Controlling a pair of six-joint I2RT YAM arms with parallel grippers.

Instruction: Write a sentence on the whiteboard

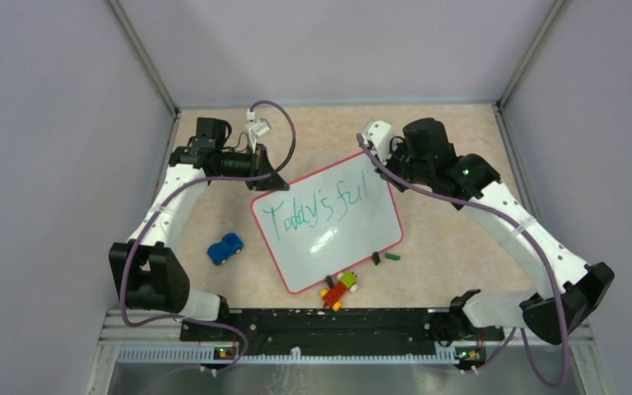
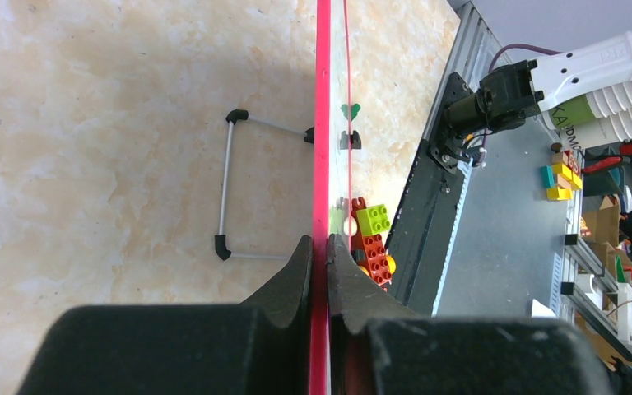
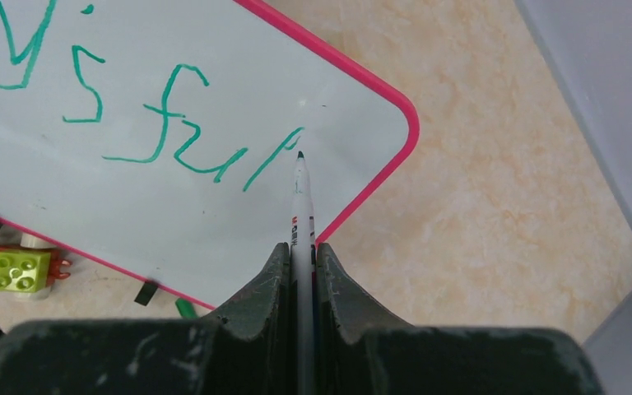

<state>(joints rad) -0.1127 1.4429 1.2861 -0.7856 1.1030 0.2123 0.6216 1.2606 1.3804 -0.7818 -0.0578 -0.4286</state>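
The whiteboard (image 1: 329, 234) stands tilted on the table, white with a red-pink rim (image 2: 322, 123). The sentence (image 1: 317, 210) in green reads "Today's ful" and runs toward the board's far right corner (image 3: 156, 123). My left gripper (image 2: 320, 251) is shut on the board's rim at its far left corner, seen edge-on. My right gripper (image 3: 300, 251) is shut on a white marker (image 3: 300, 206); its dark tip sits beside the top of the last "l" stroke. In the top view the right gripper (image 1: 376, 156) hangs over the board's far right corner.
A blue toy car (image 1: 225, 248) lies left of the board. A stack of red, yellow and green bricks (image 1: 339, 290) sits at the board's near corner, with a small green piece (image 1: 392, 257) and a black foot (image 1: 375, 257) nearby. The board's wire stand (image 2: 229, 185) rests behind it.
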